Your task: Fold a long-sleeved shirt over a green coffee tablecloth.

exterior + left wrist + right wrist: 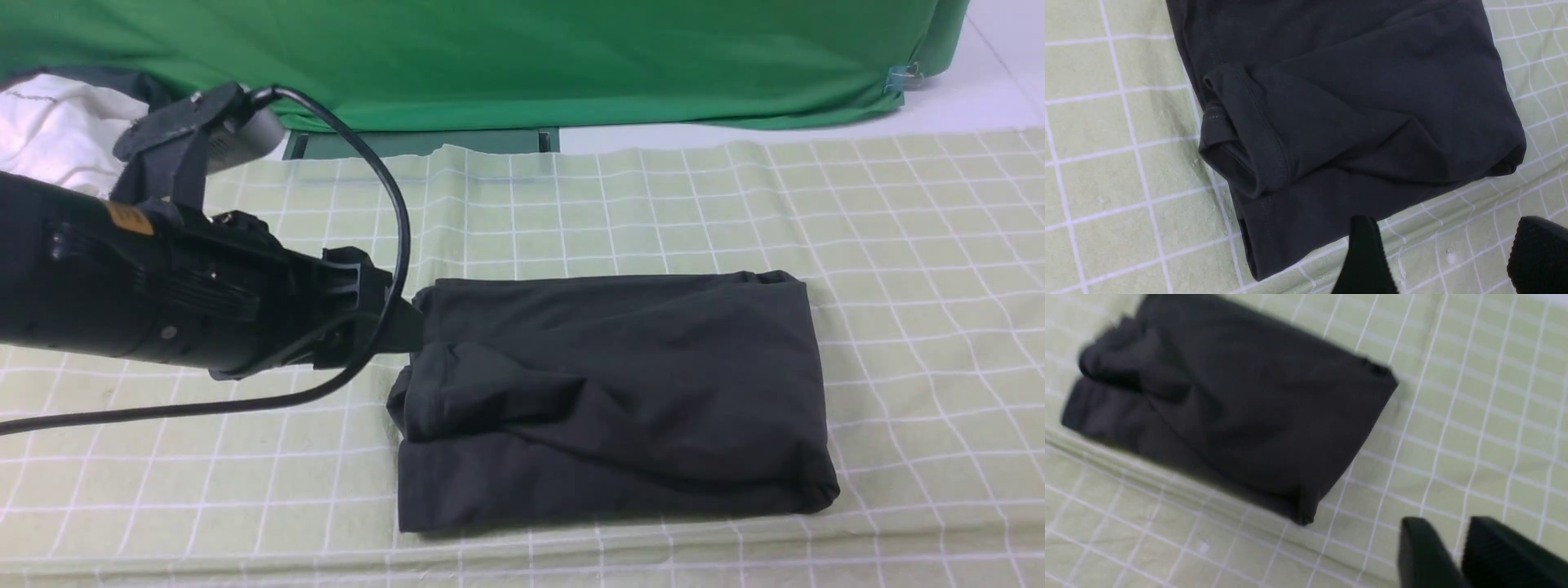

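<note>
The long-sleeved shirt (612,400) lies folded into a black rectangle on the green coffee tablecloth (898,245), a sleeve cuff rolled at its left end. My left gripper (406,327) is at the shirt's left edge. In the left wrist view the left gripper (1447,230) is open, with only tablecloth (1106,143) between the fingers and the shirt (1351,102) just beyond them. The right arm is out of the front view. In the blurred right wrist view the right gripper (1443,526) has its fingers nearly together with nothing between them, over bare tablecloth (1474,416) and apart from the shirt (1229,408).
A plain bright-green sheet (531,57) hangs across the back. A white garment (49,122) lies at the far left behind my left arm. The arm's black cable (396,212) loops above the cloth. A dark green bar (424,143) sits at the cloth's far edge.
</note>
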